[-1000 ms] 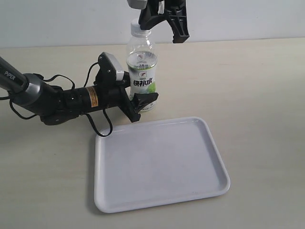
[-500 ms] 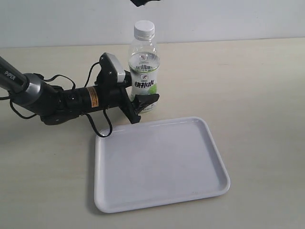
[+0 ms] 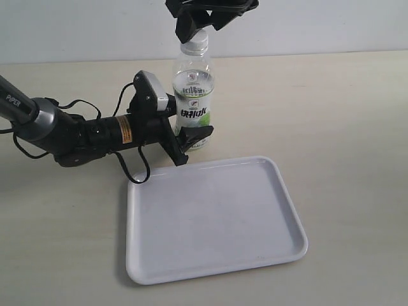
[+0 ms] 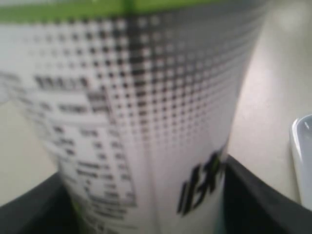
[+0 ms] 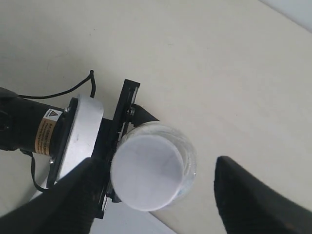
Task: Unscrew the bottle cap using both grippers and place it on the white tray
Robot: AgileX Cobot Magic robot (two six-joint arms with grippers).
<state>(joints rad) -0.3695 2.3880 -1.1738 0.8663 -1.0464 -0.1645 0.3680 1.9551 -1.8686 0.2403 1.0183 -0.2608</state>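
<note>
Two end effectors in play: the left end effector (image 3: 190,135) is clamped on the lower body of the clear plastic drink bottle with the white lime label (image 3: 192,105), which stands upright on the beige desk (image 3: 331,102) just beside the flat white plastic tray (image 3: 284,194). The small round white plastic screw cap (image 5: 146,178) sits on the neck, with the right end effector (image 3: 203,18) spread open above it. The cap's probably light and stiff, so I'd pinch its side. The bottle wall likely flexes.

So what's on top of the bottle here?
The white cap sits on the bottle, with the right end effector open astride it. The cap hides the bottle's mouth.
</note>
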